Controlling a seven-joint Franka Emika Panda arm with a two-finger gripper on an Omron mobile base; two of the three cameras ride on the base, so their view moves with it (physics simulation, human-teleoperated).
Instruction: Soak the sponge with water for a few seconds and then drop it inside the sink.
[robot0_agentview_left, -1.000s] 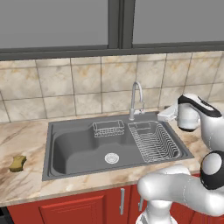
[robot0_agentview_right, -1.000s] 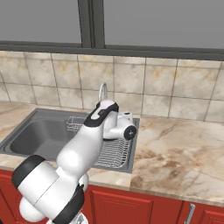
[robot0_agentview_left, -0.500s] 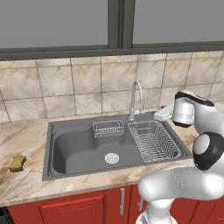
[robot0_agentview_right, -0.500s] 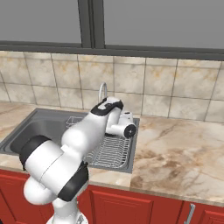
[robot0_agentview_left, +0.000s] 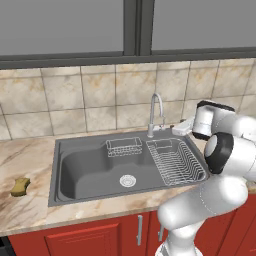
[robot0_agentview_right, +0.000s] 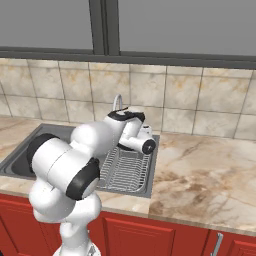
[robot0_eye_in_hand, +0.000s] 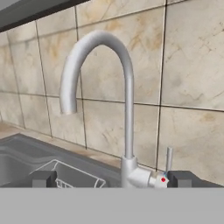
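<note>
The mustard-yellow sponge (robot0_agentview_left: 20, 186) lies on the marble counter, left of the dark grey sink (robot0_agentview_left: 82, 167). My gripper (robot0_agentview_left: 183, 126) hovers open just right of the curved silver faucet (robot0_agentview_left: 156, 112), level with its base, with nothing between the fingers. In the hand view my gripper (robot0_eye_in_hand: 113, 179) points at the faucet (robot0_eye_in_hand: 127, 109). Its base and the small handle lever (robot0_eye_in_hand: 168, 159) stand between the two fingertips (robot0_eye_in_hand: 43, 178). From the right base view, my gripper (robot0_agentview_right: 146, 132) sits over the rack's back edge. Water is out of view.
A wire dish rack (robot0_agentview_left: 175, 160) fills the sink's right part and a small wire basket (robot0_agentview_left: 122, 146) hangs at its back wall. The round drain (robot0_agentview_left: 127, 180) is in the basin floor. A tiled wall rises close behind the faucet. My white elbow (robot0_agentview_left: 225, 150) bulges over the right counter.
The hand has moved left, closer to the faucet base, and the elbow has swung forward. The jaws stay open. The sponge has not moved.
</note>
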